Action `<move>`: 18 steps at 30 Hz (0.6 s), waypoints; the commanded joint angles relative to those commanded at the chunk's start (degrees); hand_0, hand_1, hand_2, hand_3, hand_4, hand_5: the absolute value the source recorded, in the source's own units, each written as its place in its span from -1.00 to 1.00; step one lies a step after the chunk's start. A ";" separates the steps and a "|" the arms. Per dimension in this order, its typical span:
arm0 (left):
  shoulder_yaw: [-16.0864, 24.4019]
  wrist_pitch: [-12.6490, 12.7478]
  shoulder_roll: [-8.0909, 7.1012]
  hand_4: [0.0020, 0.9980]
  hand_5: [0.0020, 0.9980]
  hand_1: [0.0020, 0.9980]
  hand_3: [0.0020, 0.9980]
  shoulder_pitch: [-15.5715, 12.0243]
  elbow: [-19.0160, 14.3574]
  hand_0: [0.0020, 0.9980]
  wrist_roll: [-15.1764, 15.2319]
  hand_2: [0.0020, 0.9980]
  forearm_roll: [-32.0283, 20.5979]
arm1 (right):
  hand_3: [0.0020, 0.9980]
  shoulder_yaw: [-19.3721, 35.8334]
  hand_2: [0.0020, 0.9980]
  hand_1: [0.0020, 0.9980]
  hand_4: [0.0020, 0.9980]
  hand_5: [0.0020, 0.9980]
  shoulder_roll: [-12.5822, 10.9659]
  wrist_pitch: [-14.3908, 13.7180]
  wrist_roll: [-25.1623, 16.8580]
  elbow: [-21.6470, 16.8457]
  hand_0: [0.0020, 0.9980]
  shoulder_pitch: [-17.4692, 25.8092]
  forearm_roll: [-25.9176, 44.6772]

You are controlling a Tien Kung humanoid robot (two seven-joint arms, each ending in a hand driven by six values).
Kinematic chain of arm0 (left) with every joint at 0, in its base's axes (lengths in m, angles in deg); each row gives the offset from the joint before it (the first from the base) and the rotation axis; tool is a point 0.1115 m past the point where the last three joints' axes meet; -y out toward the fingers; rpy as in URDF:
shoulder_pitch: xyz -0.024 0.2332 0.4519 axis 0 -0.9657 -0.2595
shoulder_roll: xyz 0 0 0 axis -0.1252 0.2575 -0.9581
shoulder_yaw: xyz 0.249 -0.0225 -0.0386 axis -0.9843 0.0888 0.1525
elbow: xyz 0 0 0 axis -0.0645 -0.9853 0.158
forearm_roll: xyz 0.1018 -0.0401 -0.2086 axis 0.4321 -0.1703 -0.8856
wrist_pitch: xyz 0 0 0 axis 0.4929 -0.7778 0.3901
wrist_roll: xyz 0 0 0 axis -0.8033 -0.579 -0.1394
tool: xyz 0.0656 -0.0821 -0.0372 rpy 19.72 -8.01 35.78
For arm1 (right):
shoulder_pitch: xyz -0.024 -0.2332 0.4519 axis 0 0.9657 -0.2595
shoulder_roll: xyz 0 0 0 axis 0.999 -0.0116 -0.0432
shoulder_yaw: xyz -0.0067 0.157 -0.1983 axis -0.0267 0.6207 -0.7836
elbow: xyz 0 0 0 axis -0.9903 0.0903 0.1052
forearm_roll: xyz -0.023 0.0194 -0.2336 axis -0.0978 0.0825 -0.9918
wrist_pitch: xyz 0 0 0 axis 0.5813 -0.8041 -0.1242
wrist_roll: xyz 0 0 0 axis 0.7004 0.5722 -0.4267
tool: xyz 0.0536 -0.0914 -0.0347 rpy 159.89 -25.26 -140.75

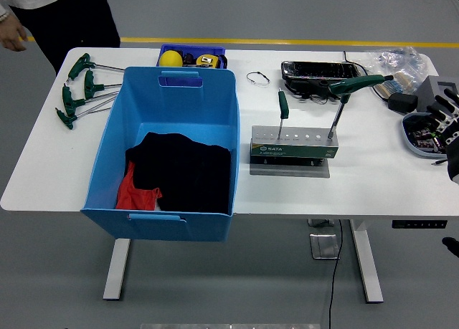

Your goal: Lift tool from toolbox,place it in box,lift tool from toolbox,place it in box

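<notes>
A green-grey tool rack (294, 151) stands on the table's middle, right of the big blue box (215, 107). Two green T-handle tools stand upright in the rack: a short one (282, 104) at its left end and a taller one (356, 84) at its right end, with the handle pointing right. The box holds black cloth (183, 171) and red cloth (133, 193). My right hand (446, 125) hovers at the table's right edge, fingers spread and holding nothing, well right of the rack. The left arm is out of view.
Several green T-handle tools (80, 92) lie on the table left of the box. Behind it sits a small blue tray (215, 53) with a yellow ball and tape measure. A black case (319, 71), plastic bag (394, 59), brush (391, 89) and bowl (414, 137) crowd the right. A person (64, 10) stands far left.
</notes>
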 joint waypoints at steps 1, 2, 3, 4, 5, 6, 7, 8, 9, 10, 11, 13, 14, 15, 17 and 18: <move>0.01 0.01 0.00 0.49 0.42 0.28 0.40 0.01 0.00 0.35 0.00 0.38 0.01 | 0.77 0.03 0.66 0.48 1.00 0.87 -0.09 -0.07 -0.04 -0.04 0.56 -0.04 0.04; 0.02 0.01 0.01 0.49 0.42 0.28 0.40 0.02 0.00 0.35 0.01 0.38 0.03 | 0.77 0.07 0.66 0.48 1.00 0.87 -0.20 -0.15 -0.08 -0.08 0.56 -0.08 0.09; 0.00 0.06 0.03 0.49 0.42 0.28 0.40 0.04 0.00 0.35 0.03 0.38 -0.02 | 0.77 0.21 0.66 0.48 1.00 0.87 -0.44 -0.24 -0.11 -0.20 0.56 -0.17 0.11; 0.04 0.11 0.04 0.49 0.42 0.28 0.40 0.06 0.00 0.35 0.06 0.38 -0.04 | 0.77 0.31 0.66 0.48 1.00 0.87 -0.66 -0.23 -0.08 -0.29 0.56 -0.26 0.09; 0.12 0.17 0.06 0.49 0.42 0.28 0.40 0.10 0.00 0.35 0.09 0.38 -0.02 | 0.77 0.39 0.66 0.48 1.00 0.87 -0.99 -0.21 -0.02 -0.41 0.56 -0.37 0.07; 0.16 0.21 0.07 0.49 0.42 0.28 0.40 0.13 0.00 0.35 0.11 0.38 -0.01 | 0.77 0.42 0.66 0.48 1.00 0.87 -1.24 -0.19 0.04 -0.48 0.56 -0.46 0.03; 0.15 0.23 0.08 0.49 0.42 0.28 0.40 0.16 0.00 0.34 0.12 0.37 -0.03 | 0.76 0.40 0.68 0.51 1.00 0.83 -1.47 -0.16 0.09 -0.54 0.56 -0.55 -0.02; 0.06 0.29 0.09 0.49 0.42 0.28 0.40 0.22 0.00 0.34 0.16 0.37 -0.19 | 0.76 0.34 0.68 0.51 1.00 0.83 -1.81 -0.10 0.17 -0.60 0.56 -0.69 -0.19; 0.00 0.38 0.11 0.49 0.42 0.28 0.40 0.25 0.00 0.34 0.22 0.37 -0.36 | 0.76 0.27 0.68 0.51 1.00 0.83 -2.11 -0.04 0.22 -0.61 0.56 -0.81 -0.59; 0.00 0.45 0.14 0.49 0.42 0.28 0.40 0.28 0.00 0.34 0.26 0.37 -0.46 | 0.76 0.18 0.68 0.51 1.00 0.83 -2.39 0.04 0.27 -0.61 0.56 -0.92 -1.10; 0.07 0.53 0.16 0.49 0.42 0.28 0.40 0.34 0.00 0.34 0.28 0.37 -0.48 | 0.76 0.07 0.68 0.51 1.00 0.83 -2.77 0.21 0.38 -0.59 0.56 -1.03 -1.93; 0.25 0.59 0.18 0.49 0.43 0.27 0.40 0.40 0.00 0.33 0.30 0.37 -0.35 | 0.75 -0.13 0.68 0.54 1.00 0.77 -3.63 0.62 0.55 -0.57 0.58 -1.19 -4.39; 0.39 0.59 0.19 0.49 0.43 0.27 0.40 0.44 0.00 0.33 0.28 0.37 -0.21 | 0.75 -0.25 0.68 0.54 1.00 0.77 -4.09 0.72 0.46 -0.54 0.58 -1.30 -5.22; 0.48 0.59 0.19 0.49 0.43 0.27 0.40 0.46 0.00 0.33 0.27 0.37 -0.12 | 0.75 -0.34 0.68 0.54 1.00 0.77 -4.35 0.76 0.35 -0.49 0.58 -1.40 -4.99; 0.53 0.60 0.20 0.49 0.43 0.27 0.40 0.49 0.00 0.33 0.25 0.37 -0.06 | 0.75 -0.39 0.68 0.54 1.00 0.77 -4.66 0.78 0.19 -0.30 0.58 -1.62 -3.69; 0.48 0.58 0.19 0.49 0.43 0.27 0.40 0.50 0.00 0.33 0.26 0.37 -0.09 | 0.75 -0.31 0.68 0.54 1.00 0.77 -4.73 0.73 0.19 -0.16 0.58 -1.73 -3.16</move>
